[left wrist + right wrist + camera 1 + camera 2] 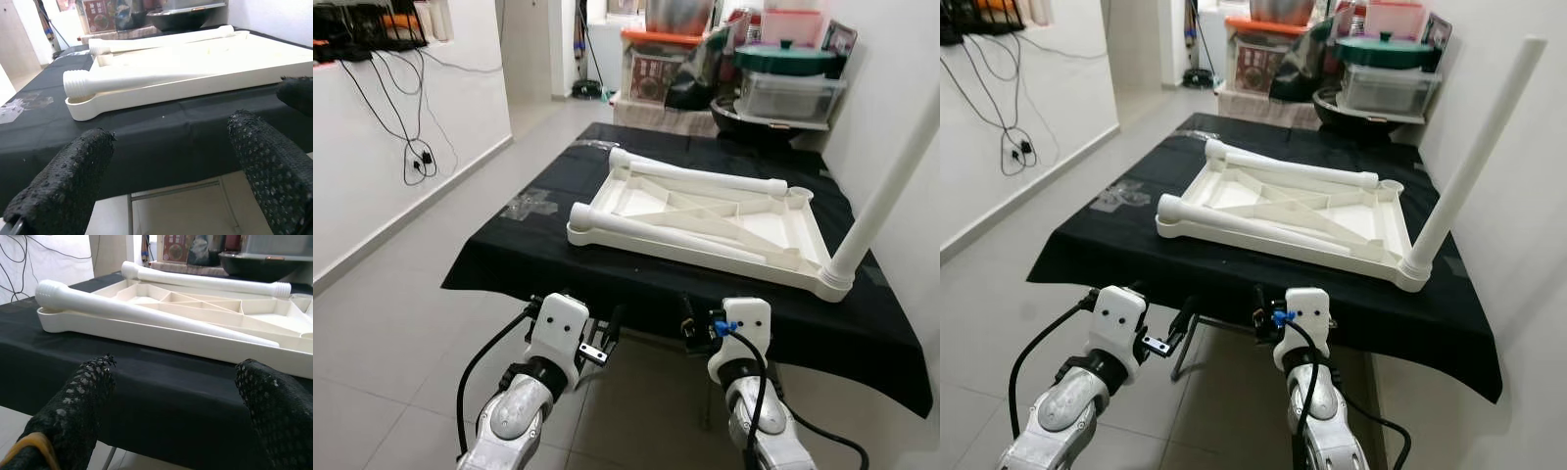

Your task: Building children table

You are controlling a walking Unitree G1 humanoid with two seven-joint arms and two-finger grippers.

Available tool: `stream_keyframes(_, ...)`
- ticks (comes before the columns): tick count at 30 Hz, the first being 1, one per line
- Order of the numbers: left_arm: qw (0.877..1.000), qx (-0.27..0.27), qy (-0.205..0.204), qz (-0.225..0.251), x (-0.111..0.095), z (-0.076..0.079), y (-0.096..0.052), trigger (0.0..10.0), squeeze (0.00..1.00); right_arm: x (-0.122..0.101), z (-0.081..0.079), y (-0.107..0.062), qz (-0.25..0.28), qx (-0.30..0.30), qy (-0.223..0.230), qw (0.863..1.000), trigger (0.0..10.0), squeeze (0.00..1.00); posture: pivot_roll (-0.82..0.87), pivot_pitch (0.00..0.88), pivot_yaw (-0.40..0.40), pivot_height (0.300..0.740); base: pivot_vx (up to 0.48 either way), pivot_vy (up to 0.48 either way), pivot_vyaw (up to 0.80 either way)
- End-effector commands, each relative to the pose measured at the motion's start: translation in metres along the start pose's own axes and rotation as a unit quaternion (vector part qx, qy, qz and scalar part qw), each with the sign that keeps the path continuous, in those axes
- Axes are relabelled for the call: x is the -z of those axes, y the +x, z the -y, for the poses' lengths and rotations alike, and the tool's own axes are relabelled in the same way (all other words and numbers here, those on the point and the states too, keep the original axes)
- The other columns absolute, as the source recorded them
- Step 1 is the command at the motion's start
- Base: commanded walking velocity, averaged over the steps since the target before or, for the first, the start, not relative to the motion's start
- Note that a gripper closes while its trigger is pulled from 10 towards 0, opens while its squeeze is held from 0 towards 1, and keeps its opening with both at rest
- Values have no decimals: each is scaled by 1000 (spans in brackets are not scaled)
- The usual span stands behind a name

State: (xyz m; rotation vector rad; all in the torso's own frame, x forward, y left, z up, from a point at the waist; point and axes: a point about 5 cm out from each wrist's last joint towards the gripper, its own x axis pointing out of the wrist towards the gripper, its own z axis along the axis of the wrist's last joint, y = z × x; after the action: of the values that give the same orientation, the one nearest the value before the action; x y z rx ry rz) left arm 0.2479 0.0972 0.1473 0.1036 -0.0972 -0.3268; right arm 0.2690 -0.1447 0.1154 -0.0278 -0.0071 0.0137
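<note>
While one leg [886, 171] is already standing upright in its corner, the upturned tabletop [705, 220] is lying on the black-draped bench [509, 264], ribs up for fitting; left gripper [604, 341] and right gripper [690, 328] are hovering released, empty, near its front edge.

Home room: tiled floor [401, 323], stacked storage boxes [788, 83], wall cables [396, 117].

Left pincer [607, 338] and right pincer [693, 328] level (fingers spread).
</note>
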Motion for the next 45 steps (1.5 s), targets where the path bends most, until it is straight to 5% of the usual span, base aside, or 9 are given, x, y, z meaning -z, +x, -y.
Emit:
stream_keyframes(1,1000,-4,9,-2,-1,-2,0,10000,0,0,1,0,-5,0,3,1000,10000,0,49,0,-63,740,0,0,0)
stream_keyframes(15,1000,-5,14,2,-4,-3,1,10000,0,-1,1,1,-2,-4,7,1000,10000,0,50,0,-62,740,106,0,0)
stream_keyframes(22,1000,-15,14,20,-14,-8,4,10000,0,-50,-10,13,122,-52,-25,991,10000,0,50,0,-60,740,263,0,0)
stream_keyframes(27,998,-36,21,43,-27,-18,7,10000,0,-74,-13,23,164,-64,-32,984,10000,0,60,0,-67,740,266,0,0)
stream_keyframes(45,997,-38,41,54,-35,-30,12,10000,0,-79,-8,30,172,-44,-32,983,10000,0,57,0,-61,740,282,0,243)
